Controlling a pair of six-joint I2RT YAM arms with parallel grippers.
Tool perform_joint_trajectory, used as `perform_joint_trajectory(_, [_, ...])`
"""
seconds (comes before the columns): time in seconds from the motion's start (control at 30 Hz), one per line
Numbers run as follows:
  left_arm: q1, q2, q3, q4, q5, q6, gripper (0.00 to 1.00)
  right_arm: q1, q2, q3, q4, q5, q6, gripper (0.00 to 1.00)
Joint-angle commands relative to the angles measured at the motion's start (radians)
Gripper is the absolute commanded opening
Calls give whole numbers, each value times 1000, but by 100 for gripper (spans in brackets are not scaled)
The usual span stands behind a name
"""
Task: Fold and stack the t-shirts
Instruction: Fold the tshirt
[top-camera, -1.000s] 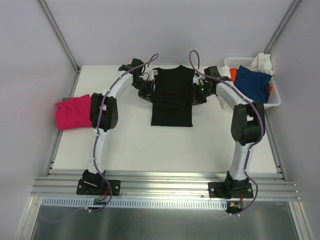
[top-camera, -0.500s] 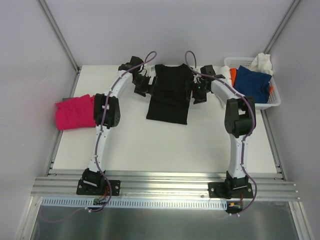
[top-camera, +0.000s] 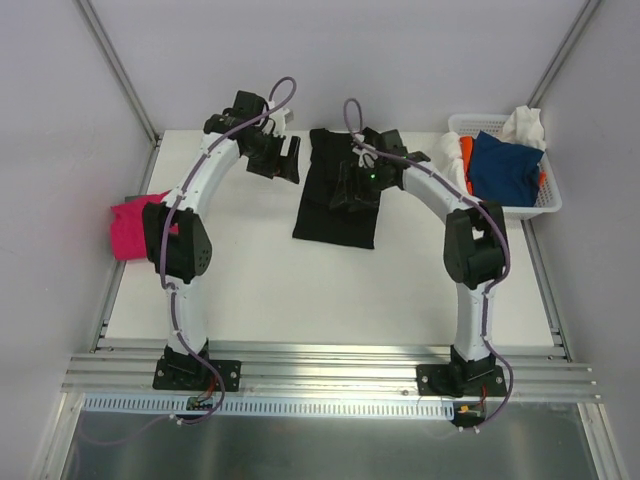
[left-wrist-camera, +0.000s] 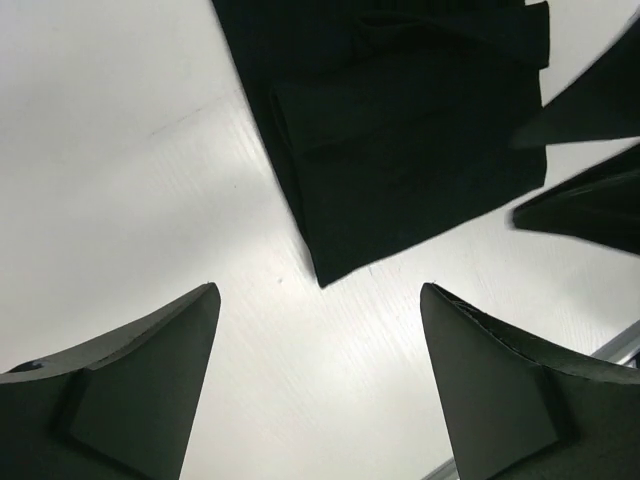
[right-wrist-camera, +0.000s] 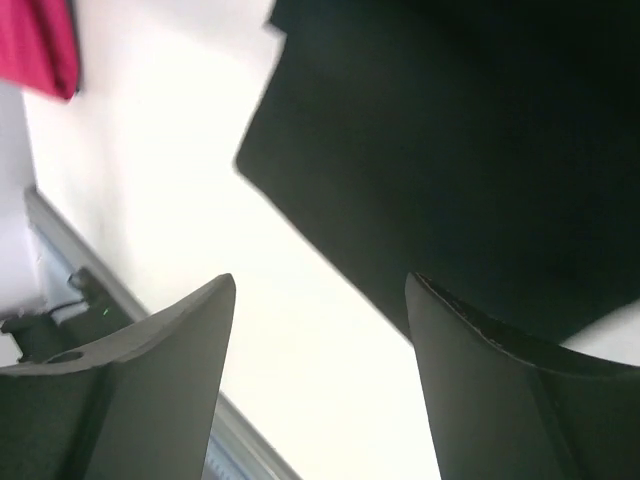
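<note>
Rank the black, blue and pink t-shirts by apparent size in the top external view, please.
Largest: black t-shirt.
Then: blue t-shirt and pink t-shirt, too alike to rank; the left arm partly hides the pink.

Overhead and two wrist views
The overhead spans the table (top-camera: 300, 290); both wrist cameras look closely down on the black shirt (top-camera: 325, 215).

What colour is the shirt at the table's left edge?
The shirt is magenta-pink, clearest in the top view.

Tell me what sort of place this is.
Probably a robotics lab test cell: a left arm and right arm bolted to an aluminium rail, blank white walls closing in the table, a black t-shirt and white basket on it.
</note>
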Motion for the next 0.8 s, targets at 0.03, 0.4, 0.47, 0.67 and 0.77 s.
perform_joint_trajectory(0.03, [15,-158,-65,-23,-88,34,82,50,91,27,24,-94,63,72])
perform_joint_trajectory(0.4, [15,-284,-240,-28,-164,71,83,-105,293,395,18,12,28,71])
perform_joint_trajectory(0.47, [15,-287,-253,-28,-165,75,83,-130,342,493,30,44,31,72])
perform_joint_trajectory(0.67, [3,-280,-257,-31,-164,77,82,-187,428,710,103,119,69,72])
perform_joint_trajectory(0.77, [-17,-278,-254,-31,-165,82,82,-177,367,660,77,67,65,72])
